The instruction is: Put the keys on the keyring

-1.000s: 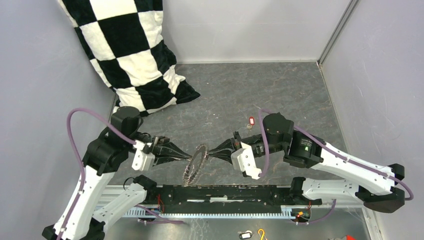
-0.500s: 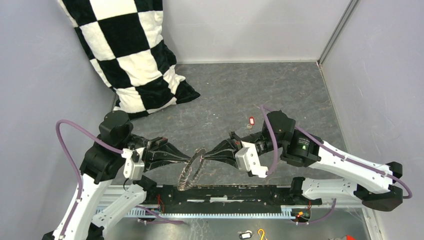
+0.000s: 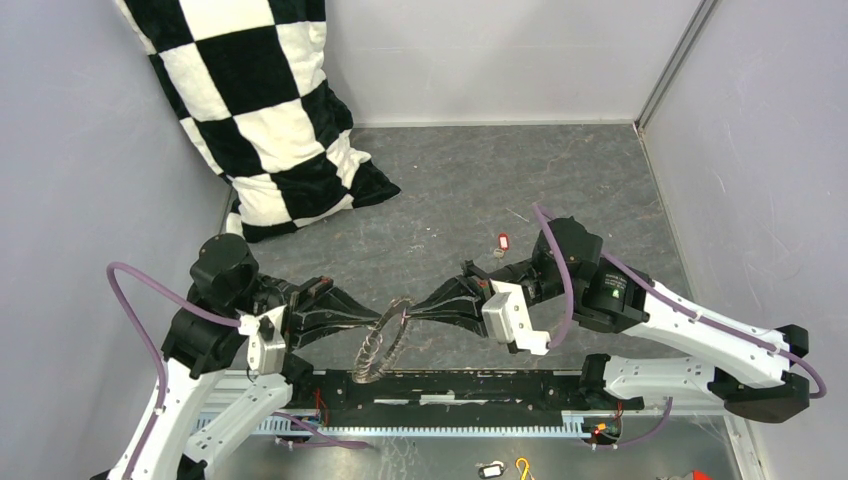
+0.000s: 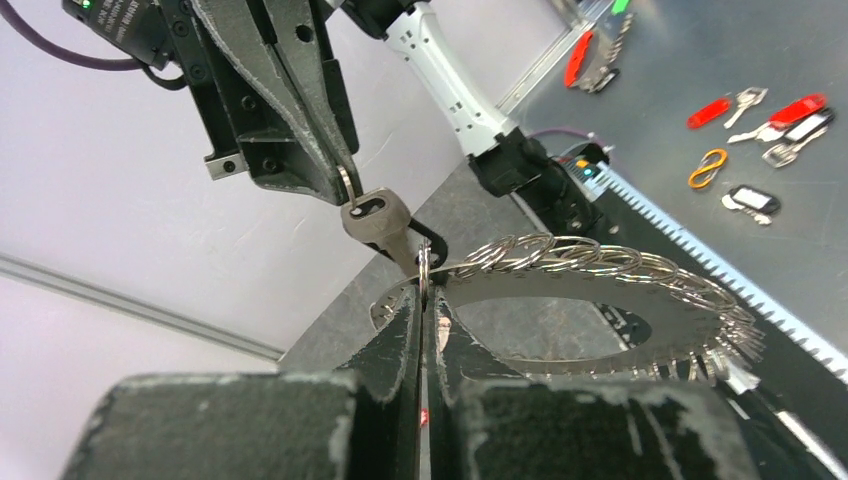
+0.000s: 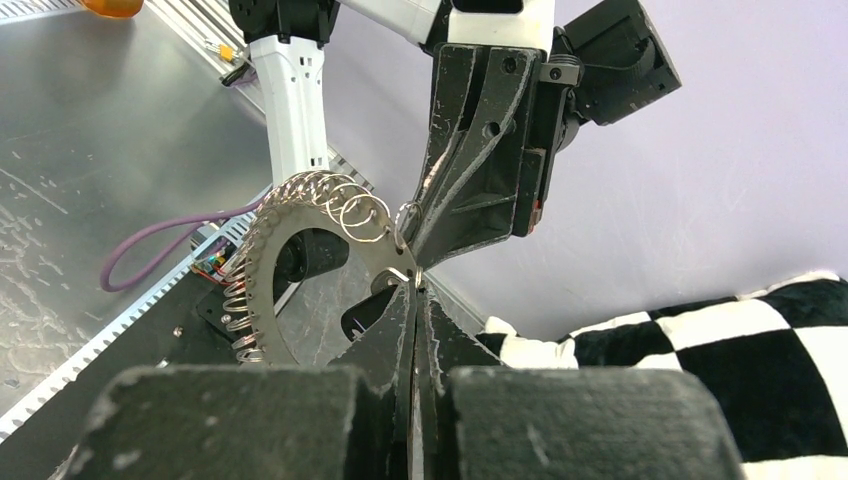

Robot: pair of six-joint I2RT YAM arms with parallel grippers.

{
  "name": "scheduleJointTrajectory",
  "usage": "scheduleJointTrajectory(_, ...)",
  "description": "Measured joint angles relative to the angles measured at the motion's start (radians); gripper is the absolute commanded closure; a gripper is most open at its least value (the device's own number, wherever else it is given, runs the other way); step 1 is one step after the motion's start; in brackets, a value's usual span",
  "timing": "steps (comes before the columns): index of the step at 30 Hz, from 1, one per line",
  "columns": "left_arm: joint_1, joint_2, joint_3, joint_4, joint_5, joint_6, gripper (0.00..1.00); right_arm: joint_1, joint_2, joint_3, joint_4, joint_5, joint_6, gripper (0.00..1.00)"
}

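Tip to tip at the rim of the keyring (image 3: 376, 348), both pinch shut — left gripper (image 3: 388, 319) on a rim loop (image 4: 424, 268), right gripper (image 3: 411, 312) on a key (image 4: 376, 216). Its blade points at that loop.

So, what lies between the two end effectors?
The large grey metal keyring fringed with small rings, left end effector and right end effector meeting at its top; top view.

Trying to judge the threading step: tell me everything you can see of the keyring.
The keyring is a flat grey metal hoop, its rim fringed with many small wire split rings. It hangs tilted in the air. The left gripper is shut on its edge, and a small metal key, pinched by the right gripper, meets the rim at that same spot.
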Motion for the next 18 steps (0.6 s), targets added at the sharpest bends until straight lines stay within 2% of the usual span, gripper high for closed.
scheduleJointTrajectory(18,0.000,-0.034,-0.034,0.221,-0.047,0.031,0.98,0.000,-0.061,-0.025,0.017,0.079,0.023,1.00)
